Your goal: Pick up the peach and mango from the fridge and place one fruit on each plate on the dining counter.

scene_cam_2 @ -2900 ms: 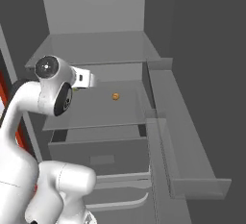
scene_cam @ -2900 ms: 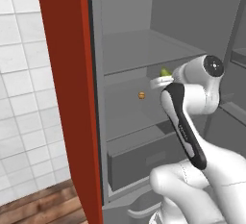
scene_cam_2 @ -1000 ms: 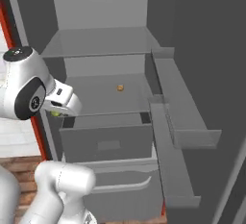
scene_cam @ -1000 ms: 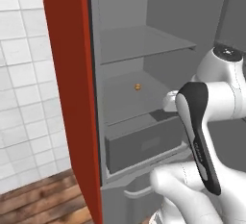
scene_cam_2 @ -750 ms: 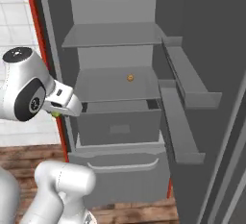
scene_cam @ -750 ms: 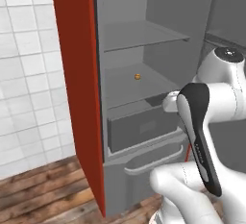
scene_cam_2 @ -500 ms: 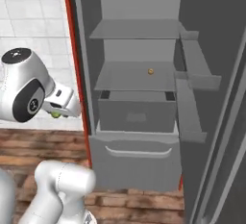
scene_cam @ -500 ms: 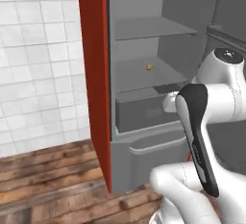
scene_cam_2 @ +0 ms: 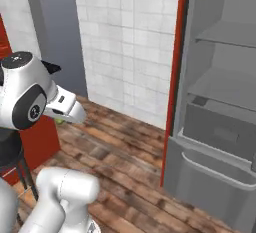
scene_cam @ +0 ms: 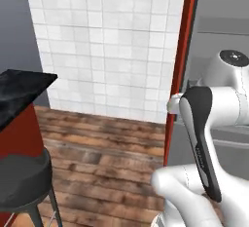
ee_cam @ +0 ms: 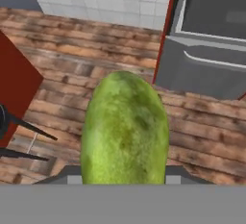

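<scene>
Left base view, read from left to right: the corner of the dining counter point(scene_cam: 22, 82), glossy black on top with a red front below, sat at the left edge, and a round dark stool point(scene_cam: 24, 172) stood just in front of it on the brown wooden floor point(scene_cam: 102, 158). Behind them ran a white tiled wall point(scene_cam: 107, 46). Further right came the red side of the fridge point(scene_cam: 181, 70), with its grey inside beyond, and the white arm rose in front of that at the lower right.

In the right base view the arm's big white joint was at the left, and the gripper point(scene_cam_2: 70, 113) pointed out to the right of it and slightly down, above the floor. A sliver of green showed just beneath the gripper, too small to make out. A red panel lay behind the arm at the left edge. The tiled wall filled the middle, and the fridge point(scene_cam_2: 220, 102) stood open on the right, showing grey shelves, a grey drawer and a lower bin.

In the hand view, part of the red counter front and the dark stool legs were at the left. The mango point(ee_cam: 125, 129), yellow-green and oval, stood upright in the middle, held close to the camera between the jaws, which were clamped on its sides. Its skin was mottled darker green. At the upper right lay the lower front of the fridge.
</scene>
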Controlling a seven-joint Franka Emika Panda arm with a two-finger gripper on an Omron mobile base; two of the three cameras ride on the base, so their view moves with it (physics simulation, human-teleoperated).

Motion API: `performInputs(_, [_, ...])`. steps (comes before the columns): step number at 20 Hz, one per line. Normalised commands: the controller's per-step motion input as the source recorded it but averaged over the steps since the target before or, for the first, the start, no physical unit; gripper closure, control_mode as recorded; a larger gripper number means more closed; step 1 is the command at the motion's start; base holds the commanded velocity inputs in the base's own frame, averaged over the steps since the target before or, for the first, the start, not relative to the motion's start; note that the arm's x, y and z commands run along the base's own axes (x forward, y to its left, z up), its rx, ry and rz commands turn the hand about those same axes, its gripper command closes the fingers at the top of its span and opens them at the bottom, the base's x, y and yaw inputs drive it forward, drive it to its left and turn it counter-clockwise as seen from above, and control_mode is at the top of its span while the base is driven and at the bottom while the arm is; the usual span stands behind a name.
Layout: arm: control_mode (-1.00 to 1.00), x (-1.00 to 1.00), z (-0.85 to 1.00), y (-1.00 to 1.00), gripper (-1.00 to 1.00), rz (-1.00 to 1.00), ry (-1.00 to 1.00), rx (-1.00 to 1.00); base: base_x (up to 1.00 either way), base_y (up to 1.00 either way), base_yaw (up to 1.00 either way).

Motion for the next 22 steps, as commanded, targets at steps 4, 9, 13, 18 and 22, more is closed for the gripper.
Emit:
performInputs(4, [1.00,0.00,0.00,0.00,1.00,0.00,0.00,0.00,-0.21,0.43,0.92])
performInputs(9, [1.00,0.00,0.00,0.00,1.00,0.00,0.00,0.00,-0.37,0.55,0.85])
performInputs(13, [1.00,0.00,0.00,0.00,1.00,0.00,0.00,0.00,-0.42,0.91,0.77])
performInputs(18, [1.00,0.00,0.00,0.00,1.00,0.00,0.00,0.00,-0.29,1.00,0.72])
performInputs(22, [1.00,0.00,0.00,0.00,1.00,0.00,0.00,0.00,-0.09,1.00,0.64])
